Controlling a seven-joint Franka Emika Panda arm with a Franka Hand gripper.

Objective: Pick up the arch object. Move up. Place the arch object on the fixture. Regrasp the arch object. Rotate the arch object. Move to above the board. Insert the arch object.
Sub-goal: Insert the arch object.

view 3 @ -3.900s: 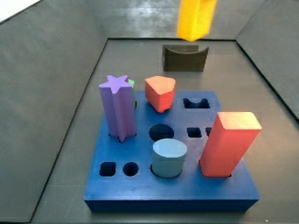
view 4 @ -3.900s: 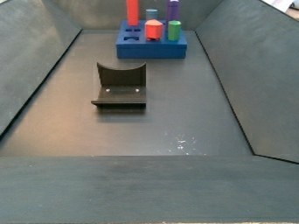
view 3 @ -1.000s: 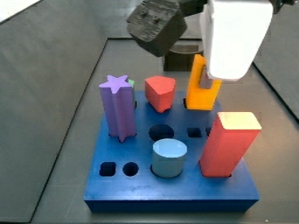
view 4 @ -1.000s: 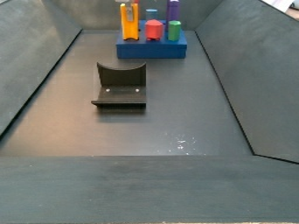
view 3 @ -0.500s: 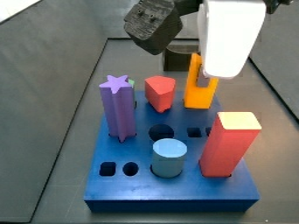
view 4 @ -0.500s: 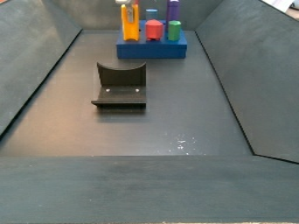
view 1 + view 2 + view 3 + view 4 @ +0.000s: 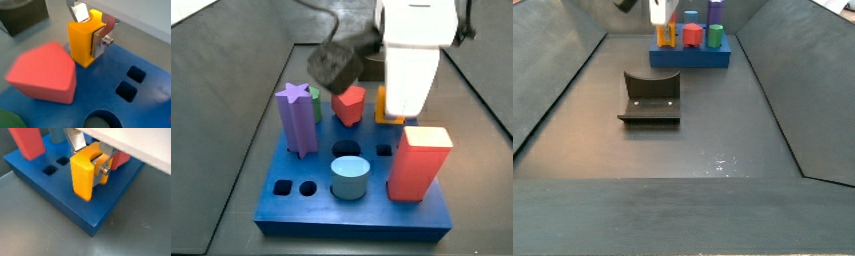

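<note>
Dark grey floor w/ sloped side walls carries the fixture mid-floor and the blue board at far end, well apart; gripper is up over the board.

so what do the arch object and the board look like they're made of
The arch object, held upright in the gripper on the board, looks like matte yellow-orange plastic: one even colour, crisp edges, no grain. The board looks like solid matte blue plastic, with clean-cut holes and soft highlights; painted wood cannot be ruled out.
</note>
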